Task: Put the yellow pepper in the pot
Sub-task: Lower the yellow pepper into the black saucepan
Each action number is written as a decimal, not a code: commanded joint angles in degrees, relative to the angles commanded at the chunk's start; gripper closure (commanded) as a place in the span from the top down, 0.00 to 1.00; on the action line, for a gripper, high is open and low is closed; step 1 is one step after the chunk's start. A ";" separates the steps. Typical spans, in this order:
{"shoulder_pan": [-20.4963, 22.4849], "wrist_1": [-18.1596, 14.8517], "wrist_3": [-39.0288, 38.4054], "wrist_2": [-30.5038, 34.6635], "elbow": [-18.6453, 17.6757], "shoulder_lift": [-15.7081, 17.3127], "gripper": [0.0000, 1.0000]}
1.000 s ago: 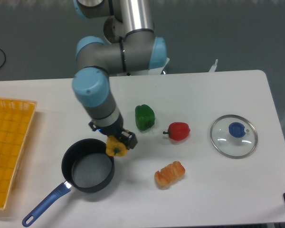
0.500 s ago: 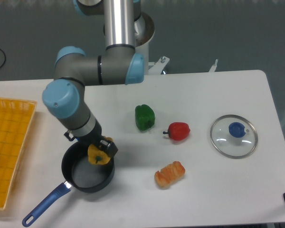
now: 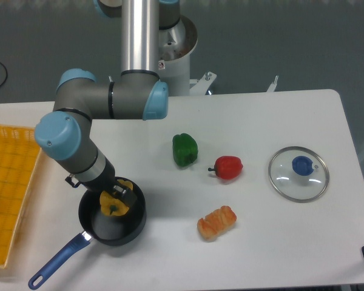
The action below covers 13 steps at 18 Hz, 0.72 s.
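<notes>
Since a moment ago, your gripper (image 3: 114, 200) has carried the yellow pepper (image 3: 113, 205) left — it now hangs over the inside of the pot (image 3: 131, 226). Your fingers (image 3: 128, 194) are pinched tight on the pepper — not let go yet.

Even, bright overhead light, slightly cool cast. White table (image 3: 279, 254) near clipping, little surface texture. Shadows soft and short: faint ones under the green pepper (image 3: 185, 149), red pepper (image 3: 228, 167) and pot (image 3: 112, 211). Specular streak down the steel arm column (image 3: 138, 36), small glints on the glass lid (image 3: 298, 173). Low-res, mildly soft throughout; backdrop beyond the table's far edge dark, featureless.
</notes>
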 joint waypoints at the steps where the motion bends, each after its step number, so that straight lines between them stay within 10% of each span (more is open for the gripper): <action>1: -0.09 0.00 -0.26 0.35 0.00 -0.18 0.64; 13: -1.32 1.41 -0.88 2.63 0.00 -3.16 0.70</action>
